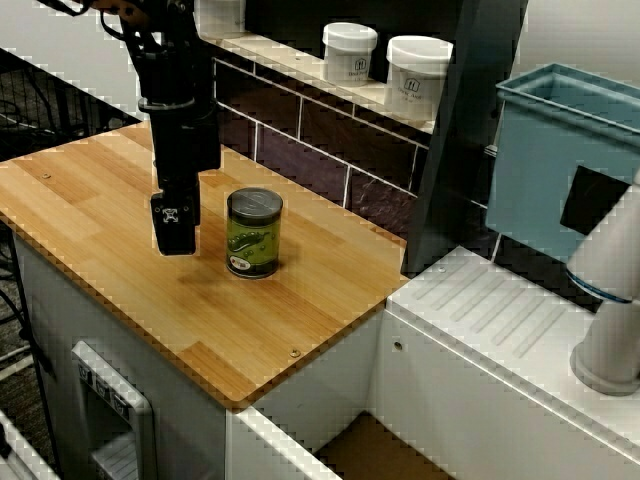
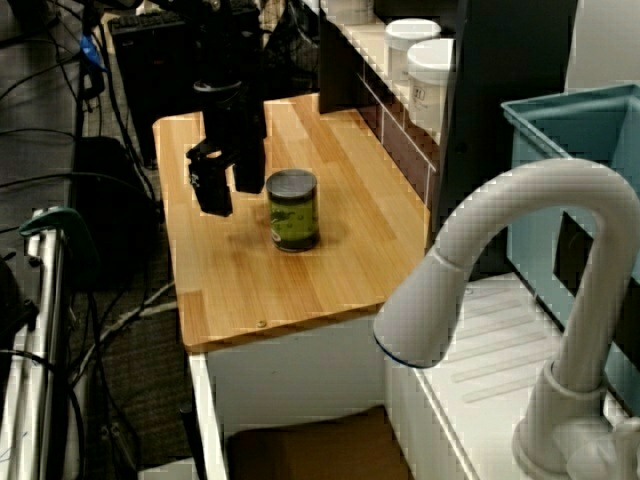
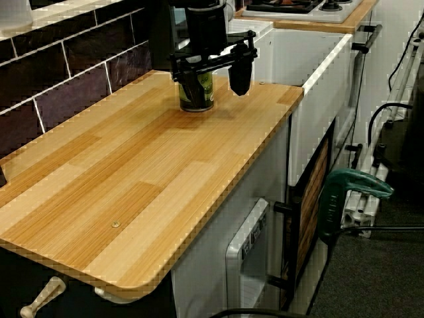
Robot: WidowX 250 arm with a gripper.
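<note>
View from above: my black end effector hangs just beside the upright green-labelled cylindrical tin can on the light wooden surface. View from the side: the can stands outside my fingers. Low end-on view: fingers spread, gripping nothing.

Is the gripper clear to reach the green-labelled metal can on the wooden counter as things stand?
Probably yes. The gripper hangs open just beside the green-labelled metal can, which stands upright on the wooden counter; nothing shows between them.
</note>
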